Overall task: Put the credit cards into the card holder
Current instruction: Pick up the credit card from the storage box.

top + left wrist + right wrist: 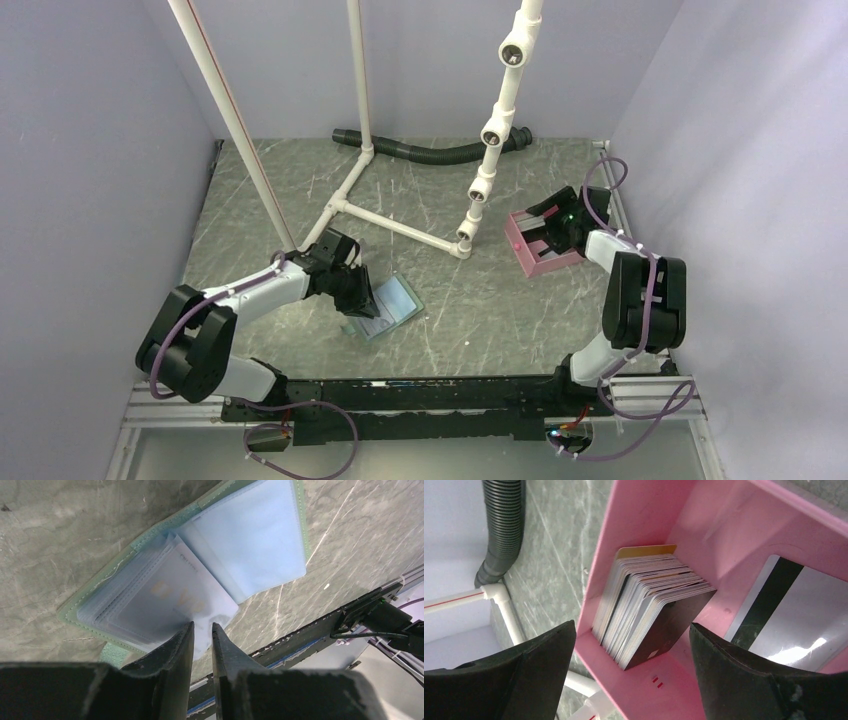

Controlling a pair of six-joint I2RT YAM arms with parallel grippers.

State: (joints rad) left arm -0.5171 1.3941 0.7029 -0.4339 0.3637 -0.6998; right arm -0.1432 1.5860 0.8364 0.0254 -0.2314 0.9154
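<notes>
The card holder [398, 303] lies open on the table, sage-green outside and pale blue inside. In the left wrist view the card holder [250, 545] shows a fan of clear sleeves. My left gripper [202, 626] is slightly open around the corner of one raised sleeve; from above the left gripper [362, 298] sits at the holder's left edge. The credit cards [649, 610] stand on edge as a stack in the pink tray [644, 515], with a tan one at the back. One more card [794, 610] with a black stripe lies flat beside the stack. My right gripper [633, 625] hangs open over the stack.
The pink tray [518, 245] sits at the right of the table, under the right gripper [556, 230]. A white pipe frame [395, 225] crosses the middle. A black ribbed hose [430, 152] lies along the back wall. Walls close in both sides.
</notes>
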